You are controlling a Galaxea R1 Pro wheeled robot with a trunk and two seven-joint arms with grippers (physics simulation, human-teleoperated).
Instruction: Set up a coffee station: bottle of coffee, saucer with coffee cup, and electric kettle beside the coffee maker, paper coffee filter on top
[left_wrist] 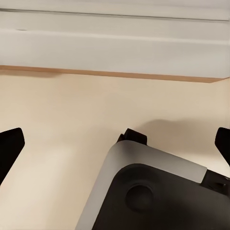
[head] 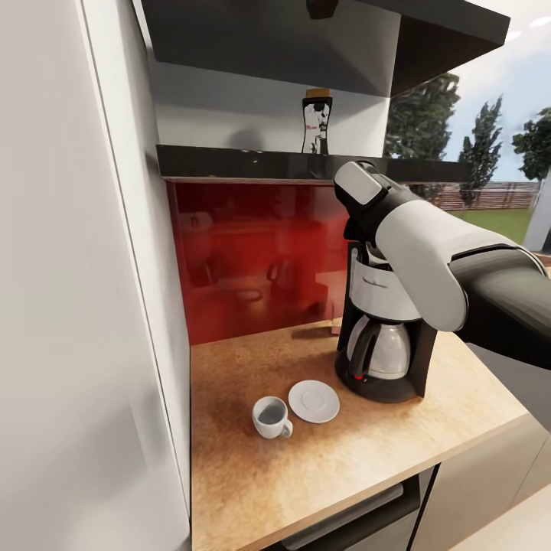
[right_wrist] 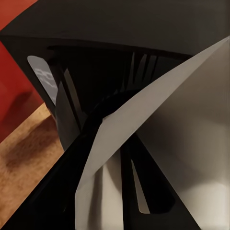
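On the countertop (head: 252,474), coffee cup (head: 272,417) sits beside its saucer (head: 314,401); coffee bottle (head: 316,122) remains shelved; right gripper (right_wrist: 103,143) clenches a paper filter (right_wrist: 182,143) at the coffee maker (head: 383,337).

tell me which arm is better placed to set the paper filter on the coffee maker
Right. Its arm is over the black coffee maker, and its gripper holds the white paper filter right at the machine.
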